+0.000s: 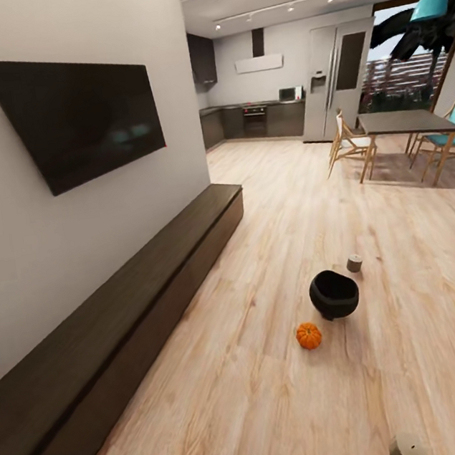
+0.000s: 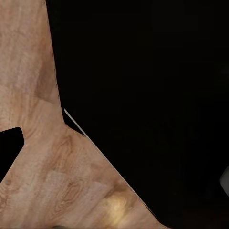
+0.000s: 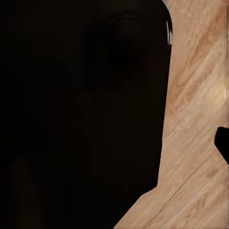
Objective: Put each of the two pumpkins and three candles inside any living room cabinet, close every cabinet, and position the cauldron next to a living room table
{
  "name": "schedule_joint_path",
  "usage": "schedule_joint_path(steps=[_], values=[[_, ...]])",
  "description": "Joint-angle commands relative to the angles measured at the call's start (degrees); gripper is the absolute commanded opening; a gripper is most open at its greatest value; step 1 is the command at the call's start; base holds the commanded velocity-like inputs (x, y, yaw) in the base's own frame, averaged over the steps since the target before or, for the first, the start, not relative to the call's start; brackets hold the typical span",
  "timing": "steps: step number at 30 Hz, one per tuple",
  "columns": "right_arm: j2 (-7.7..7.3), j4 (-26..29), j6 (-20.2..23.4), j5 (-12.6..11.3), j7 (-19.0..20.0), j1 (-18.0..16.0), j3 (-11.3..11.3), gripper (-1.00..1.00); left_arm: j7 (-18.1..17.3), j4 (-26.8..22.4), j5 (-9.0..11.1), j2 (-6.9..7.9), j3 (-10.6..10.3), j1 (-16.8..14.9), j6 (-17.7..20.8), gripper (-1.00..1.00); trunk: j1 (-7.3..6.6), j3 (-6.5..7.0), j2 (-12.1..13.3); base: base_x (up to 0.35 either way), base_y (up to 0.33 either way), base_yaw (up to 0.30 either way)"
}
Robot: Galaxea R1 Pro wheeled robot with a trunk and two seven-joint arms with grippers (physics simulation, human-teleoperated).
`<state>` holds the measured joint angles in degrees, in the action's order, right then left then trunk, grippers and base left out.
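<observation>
On the wood-plank floor ahead of the robot, one pumpkin lies just in front of the cauldron, near but not touching it. One candle stands just beyond the cauldron; a second candle sits at the lower edge of the head view. All lie loose on open floor, well apart from the cabinet, so each likely needs a carry to it. The cabinet runs along the wall under the television, its fronts shut.

The pumpkin is round, ribbed and orange. The cauldron is a matte black bowl. The candles are stout pale cylinders. The cabinet is flat, dark-brown wood.

Both wrist views show dark housing over floor; whether either gripper is wide or narrow cannot be determined.
</observation>
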<state>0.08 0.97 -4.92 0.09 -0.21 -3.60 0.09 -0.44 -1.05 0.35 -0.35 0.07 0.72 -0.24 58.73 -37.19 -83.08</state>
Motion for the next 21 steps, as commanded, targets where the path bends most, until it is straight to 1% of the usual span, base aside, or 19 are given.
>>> schedule_joint_path(steps=[1, 4, 7, 10, 21], values=[[0.00, 0.0, 0.0, 0.0, 0.0, 0.0, 0.0, 1.00, 0.0, 0.0, 0.0, 0.00, 0.0, 0.0, 0.0, 1.00, 0.00, -0.06, 0.0, 0.134, -0.100, 0.235], [0.00, 0.0, -0.6, 0.0, 0.0, 0.0, 0.0, 1.00, 0.0, 0.0, 0.0, 0.00, 0.0, 0.0, 0.0, 1.00, 0.00, -0.24, 0.0, 0.049, -0.037, 0.237], [0.02, -0.1, -3.0, 0.0, 0.0, 0.0, 0.0, 1.00, 0.0, 0.0, 0.0, 0.00, 0.0, 0.0, 0.0, 1.00, 0.00, -0.41, 0.0, 0.015, -0.012, 0.238], [0.06, -0.2, -4.2, 0.0, 0.0, 0.0, 0.0, 1.00, 0.0, 0.0, 0.0, 0.00, 0.0, 0.0, 0.0, 1.00, 0.00, -0.58, 0.0, 0.005, -0.004, 0.238], [0.01, -0.2, -4.5, -0.3, 0.0, 0.0, 0.0, 1.00, 0.0, 0.0, 0.0, 0.00, 0.0, 0.0, 0.0, 1.00, 0.00, -1.20, 0.0, 0.000, 0.000, 0.239]])
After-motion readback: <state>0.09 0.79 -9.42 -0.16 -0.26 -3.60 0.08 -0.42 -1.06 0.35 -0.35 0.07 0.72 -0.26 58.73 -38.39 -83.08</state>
